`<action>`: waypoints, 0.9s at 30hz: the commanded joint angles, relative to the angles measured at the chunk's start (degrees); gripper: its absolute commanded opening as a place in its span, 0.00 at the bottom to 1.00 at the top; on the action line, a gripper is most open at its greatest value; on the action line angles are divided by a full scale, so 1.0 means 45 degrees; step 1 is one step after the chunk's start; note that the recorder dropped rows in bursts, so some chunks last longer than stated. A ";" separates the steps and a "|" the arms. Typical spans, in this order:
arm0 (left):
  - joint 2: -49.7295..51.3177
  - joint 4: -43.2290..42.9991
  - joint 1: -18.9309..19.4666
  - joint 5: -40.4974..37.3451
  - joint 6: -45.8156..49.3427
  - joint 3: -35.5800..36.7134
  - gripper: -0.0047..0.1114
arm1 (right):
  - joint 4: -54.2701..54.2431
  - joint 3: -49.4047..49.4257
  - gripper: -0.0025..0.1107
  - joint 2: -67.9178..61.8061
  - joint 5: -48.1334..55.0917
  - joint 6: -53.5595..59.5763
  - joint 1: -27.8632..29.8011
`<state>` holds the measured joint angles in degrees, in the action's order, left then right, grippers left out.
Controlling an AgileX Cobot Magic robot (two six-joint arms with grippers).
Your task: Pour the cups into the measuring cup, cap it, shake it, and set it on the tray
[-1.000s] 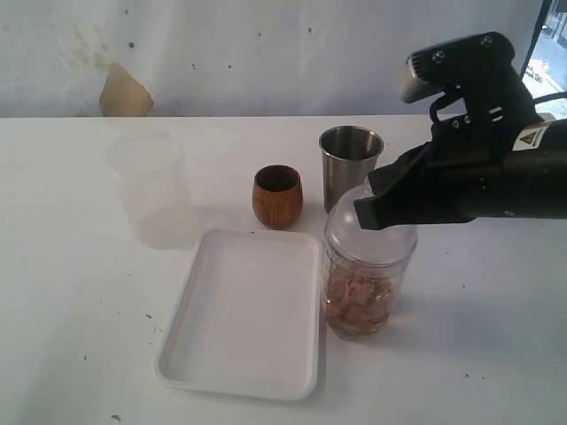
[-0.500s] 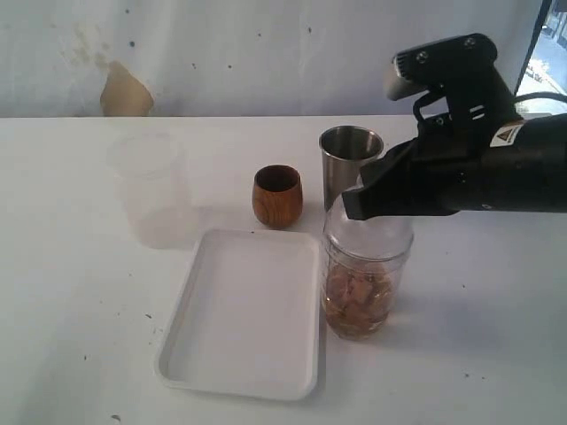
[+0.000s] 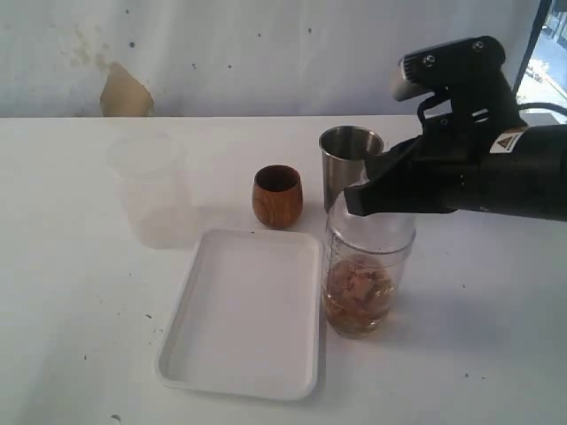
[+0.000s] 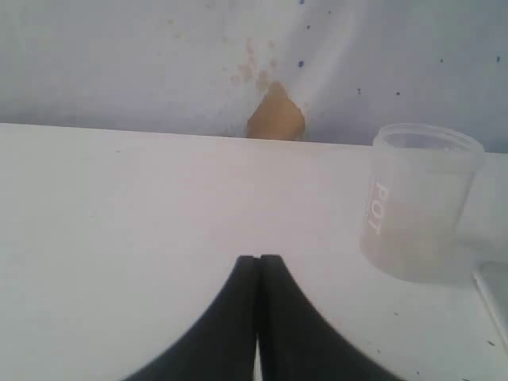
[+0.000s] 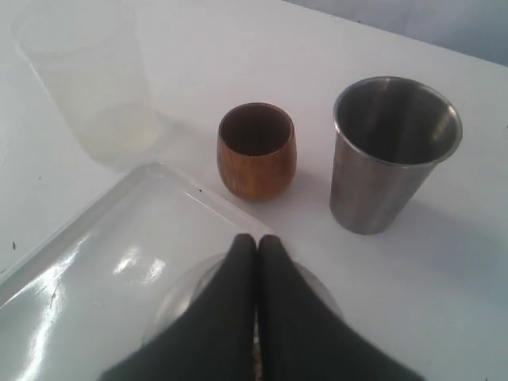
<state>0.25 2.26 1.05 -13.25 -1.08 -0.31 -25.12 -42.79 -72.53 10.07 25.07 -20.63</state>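
Beside the tray (image 3: pixel 239 386) on the desk (image 3: pixel 71 292), the measuring cup (image 3: pixel 359 283) looks filled and capped; wooden cup (image 3: pixel 277 197) and steel cup (image 3: pixel 347 161) look empty; left jaws are clenched on nothing and right jaws on the lid; shaking and traying remain.

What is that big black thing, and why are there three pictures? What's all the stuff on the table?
The black thing is a robot arm. One picture looks from outside; the other two come from little cameras on the two arms' wrists. The right hand is closed and holds the lid of the clear measuring cup, which has brown bits inside. The left hand is closed too, but empty. On the white table stand a wooden cup, a steel cup and a cloudy plastic cup, near a flat white tray.
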 commanded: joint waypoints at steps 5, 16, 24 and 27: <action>-0.0055 -0.0024 -0.0011 -0.0028 0.0005 0.0069 0.04 | 0.0356 0.0460 0.02 -0.0379 0.1267 0.0083 -0.0865; -0.0055 -0.0024 -0.0011 -0.0028 0.0005 0.0069 0.04 | 0.0409 0.0641 0.02 -0.0461 0.1369 0.0083 -0.0890; -0.0055 -0.0024 -0.0011 -0.0028 0.0005 0.0069 0.04 | 0.0384 0.0768 0.02 -0.0151 0.0808 0.0059 -0.0890; -0.0055 -0.0024 -0.0011 -0.0028 0.0005 0.0069 0.04 | 0.0407 0.0768 0.02 0.0204 0.0787 0.0147 -0.0890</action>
<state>0.25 2.26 1.05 -13.25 -1.08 -0.31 -24.30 -40.98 -71.65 6.55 25.07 -24.55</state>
